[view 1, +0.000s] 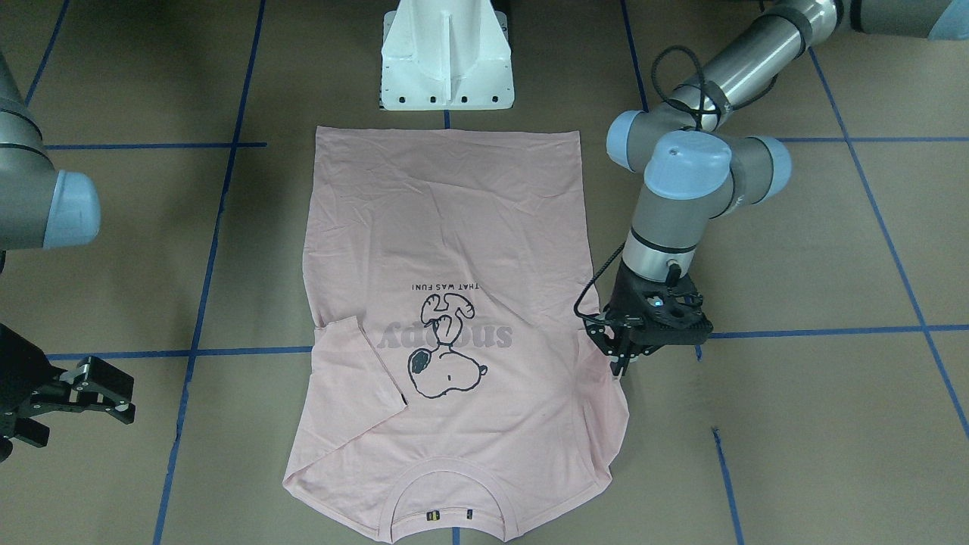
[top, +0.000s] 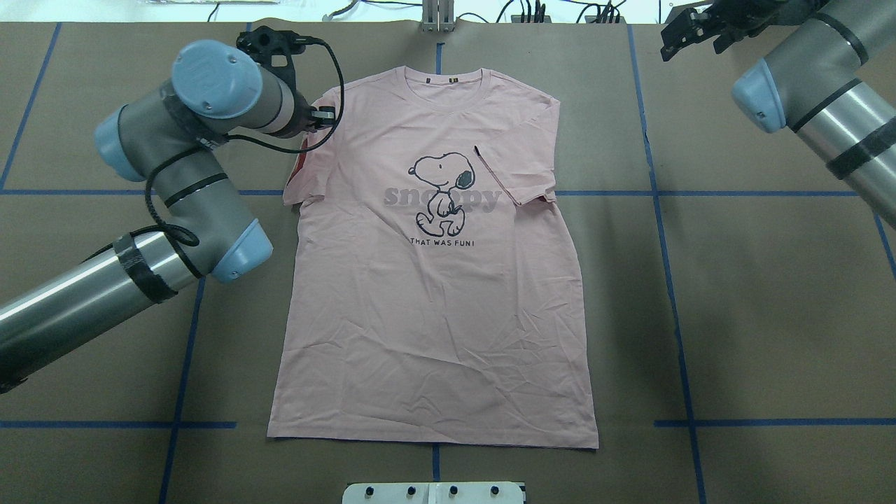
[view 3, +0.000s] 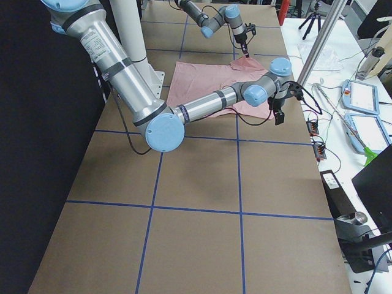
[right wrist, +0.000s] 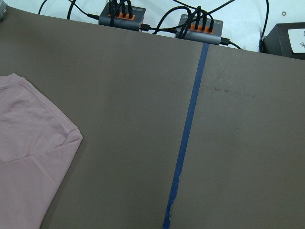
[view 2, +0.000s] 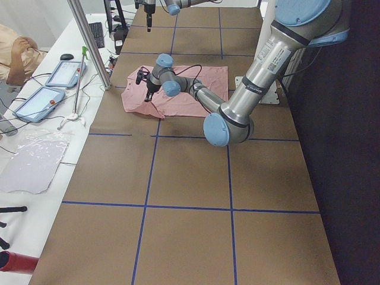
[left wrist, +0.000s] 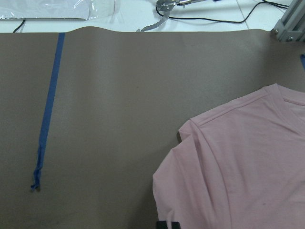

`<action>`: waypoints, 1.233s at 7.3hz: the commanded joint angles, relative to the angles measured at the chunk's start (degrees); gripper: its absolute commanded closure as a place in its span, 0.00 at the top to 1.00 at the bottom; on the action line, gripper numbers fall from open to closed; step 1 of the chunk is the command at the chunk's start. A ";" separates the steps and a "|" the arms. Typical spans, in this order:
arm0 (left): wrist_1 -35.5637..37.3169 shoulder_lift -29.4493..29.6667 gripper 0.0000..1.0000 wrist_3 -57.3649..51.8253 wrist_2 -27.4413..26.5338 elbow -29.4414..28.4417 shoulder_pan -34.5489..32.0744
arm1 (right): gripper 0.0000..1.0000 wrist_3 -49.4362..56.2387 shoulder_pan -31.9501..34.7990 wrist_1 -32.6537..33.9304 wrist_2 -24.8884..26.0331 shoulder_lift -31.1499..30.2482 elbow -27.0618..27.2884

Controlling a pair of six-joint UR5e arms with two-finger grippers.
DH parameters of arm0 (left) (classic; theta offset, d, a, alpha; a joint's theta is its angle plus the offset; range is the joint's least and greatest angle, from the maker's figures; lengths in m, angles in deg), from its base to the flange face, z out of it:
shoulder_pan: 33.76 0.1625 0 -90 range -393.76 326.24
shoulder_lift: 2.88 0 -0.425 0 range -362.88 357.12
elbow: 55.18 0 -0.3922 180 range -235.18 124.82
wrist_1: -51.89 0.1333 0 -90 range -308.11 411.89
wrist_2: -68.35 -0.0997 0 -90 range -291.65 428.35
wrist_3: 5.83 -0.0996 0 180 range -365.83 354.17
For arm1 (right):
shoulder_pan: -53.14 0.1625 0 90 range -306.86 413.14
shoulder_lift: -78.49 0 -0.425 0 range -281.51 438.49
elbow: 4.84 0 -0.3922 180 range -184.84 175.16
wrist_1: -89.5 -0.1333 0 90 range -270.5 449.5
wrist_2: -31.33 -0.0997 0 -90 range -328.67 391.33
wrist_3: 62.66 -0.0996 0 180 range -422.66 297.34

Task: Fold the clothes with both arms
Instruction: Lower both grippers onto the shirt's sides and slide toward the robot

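The pale pink T-shirt (top: 434, 315) lies flat and front up on the brown table, its collar (top: 444, 80) at the far edge and the dog print (top: 441, 192) showing. One sleeve (top: 518, 168) is folded in over the chest. My left gripper (view 1: 621, 369) points down at the other sleeve (top: 308, 168), and its jaws look shut on the sleeve's bunched edge (left wrist: 190, 143). My right gripper (view 1: 130, 401) hovers open and holds nothing, off the shirt's other side near the collar end. Brown table with a corner of the shirt (right wrist: 33, 129) is what the right wrist view shows.
The white pedestal (view 1: 447, 60) stands at the hem end of the shirt. Blue tape lines (top: 658, 210) grid the table. Beyond the far edge are cable hubs (right wrist: 119, 19), tablets (view 2: 62, 74), a metal post (view 2: 89, 41) and a person's arm (view 2: 18, 53).
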 commanded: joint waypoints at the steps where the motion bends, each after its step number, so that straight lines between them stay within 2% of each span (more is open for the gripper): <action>1: 1.86 7.97 0.00 2.60 -0.19 -7.91 0.96 | 1.00 -0.43 -0.16 0.01 0.00 0.07 0.00; 2: 1.86 10.53 0.00 2.70 -0.19 -11.01 1.49 | 1.00 -0.43 -0.16 0.01 0.09 0.07 0.00; 3: 1.77 11.08 0.33 2.35 -0.19 -11.65 2.01 | 1.00 -0.43 -0.16 0.01 0.09 0.07 0.00; 4: 0.81 10.74 0.99 -0.18 -0.11 -11.05 2.19 | 1.00 -0.43 -0.16 0.01 0.09 0.16 0.09; 6: 0.88 8.64 1.00 -0.91 0.59 -2.22 2.54 | 1.00 -1.74 -0.16 0.00 0.09 -0.10 1.74; 7: 1.15 5.93 1.00 -0.91 1.55 2.80 3.94 | 1.00 -7.58 -1.21 0.01 0.17 -0.71 4.89; 8: 1.24 3.90 1.00 -0.82 2.61 6.68 3.95 | 1.00 -13.73 -4.96 0.09 3.48 -2.20 9.79; 9: 1.24 1.62 1.00 -0.82 2.97 10.63 4.21 | 1.00 -21.79 -10.57 1.05 10.04 -4.56 16.37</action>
